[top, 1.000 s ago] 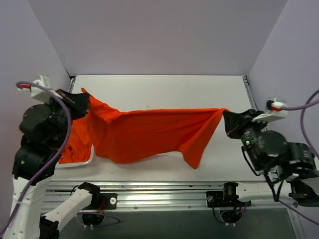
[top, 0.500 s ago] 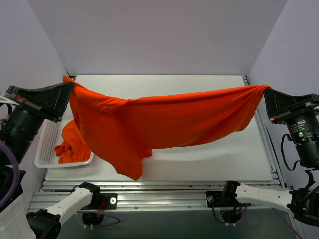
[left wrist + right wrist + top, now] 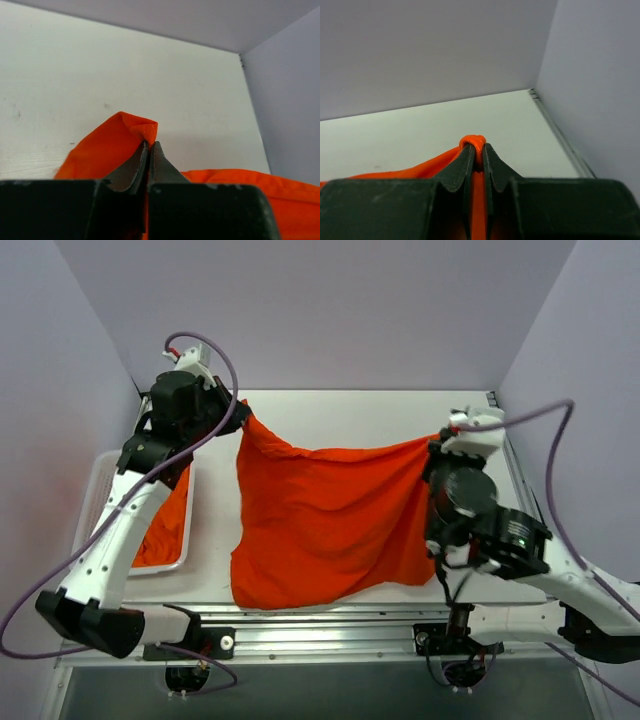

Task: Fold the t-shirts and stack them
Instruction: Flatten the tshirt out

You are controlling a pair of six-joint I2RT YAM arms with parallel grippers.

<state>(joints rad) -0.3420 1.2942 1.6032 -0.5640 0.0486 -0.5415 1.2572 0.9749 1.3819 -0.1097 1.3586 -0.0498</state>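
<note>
**Shirt strung between two pinches, ready to lay flat**

Top view: pale lilac walls on three sides around a white surface (image 3: pixel 340 415). Across the middle, one orange-red t-shirt (image 3: pixel 330 525) hung by its two upper corners, sagging between them, lower hem draped close to the front edge. Left jaws clamped on the left corner toward the back, right jaws clamped on the right corner. At far left, a white basket (image 3: pixel 95 490) with a second t-shirt (image 3: pixel 165 525) inside, partly under the left arm (image 3: pixel 120 530).

Left wrist view: left jaws pressed fully together on a folded point of the cloth (image 3: pixel 137 127). Bare surface beyond, side wall well apart on the right.

Right wrist view: right jaws likewise shut tight, a small bunched nub of fabric (image 3: pixel 472 141) poking out above the tips. Side wall and the surface's right edge near on the right.

Likely step: spreading the shirt flat before the first fold. To do it well:
- Draw the two corners apart evenly until the sag goes.
- Lower both together, so the hem trails out smooth rather than bunching.
- Hold both pinches firm until the cloth lies down.

Room to work:
- Open room mostly toward the back of the surface.
- Little to spare at the front edge, where the hem could slip over.
- Tight beside the basket on the left and the wall on the right.
</note>
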